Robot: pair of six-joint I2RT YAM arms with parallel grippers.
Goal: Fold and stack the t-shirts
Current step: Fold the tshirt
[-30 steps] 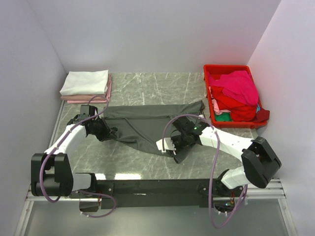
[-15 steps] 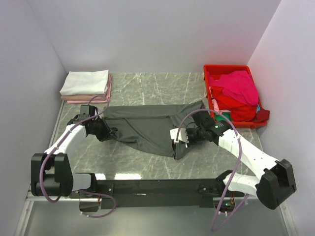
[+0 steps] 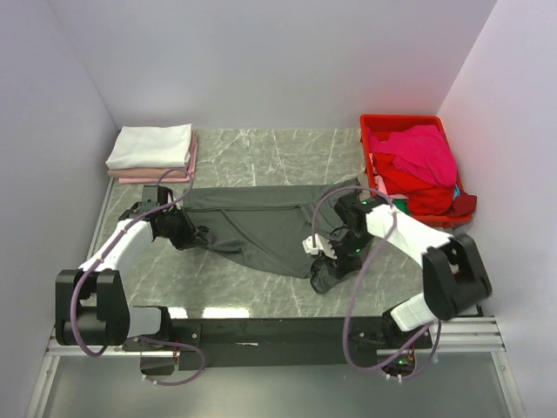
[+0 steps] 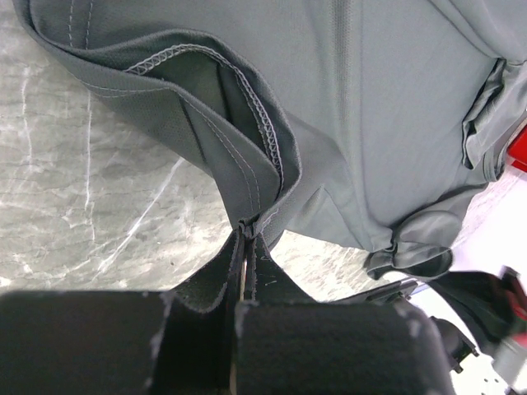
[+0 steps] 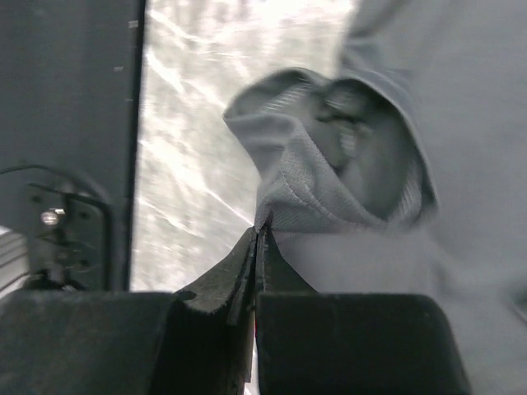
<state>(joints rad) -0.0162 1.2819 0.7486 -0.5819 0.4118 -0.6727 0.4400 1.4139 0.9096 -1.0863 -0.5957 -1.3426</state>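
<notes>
The charcoal-grey t-shirt [image 3: 252,222] lies across the middle of the marble table [image 3: 261,161], between the two arms. Its far edge runs nearly straight from the left side to a point just beside the red crate [image 3: 405,118]. Its near edge sags toward the arm bases in a shallow V. The cloth is plain, matte and thin, with soft creases across the body and no print visible. The left gripper [image 3: 195,235] is clamped on the shirt's left end. In the left wrist view its fingers meet on a fold of grey cloth just below a double-stitched hem [image 4: 255,99], which curls open to show the darker inner face. The right gripper [image 3: 325,265] is likewise clamped on the shirt at its near right corner. There the fabric is gathered into a dark wrinkled lump resting on the table. The right wrist view shows the fingertips pressed together on a ribbed, rolled edge of the same cloth; this view is blurred. At the far left corner a folded white t-shirt [image 3: 150,145] sits squarely on a folded pale pink t-shirt [image 3: 155,175]. The crate holds a loose heap of red and magenta t-shirts [image 3: 424,155], with a green t-shirt [image 3: 396,207] showing at its near end.
</notes>
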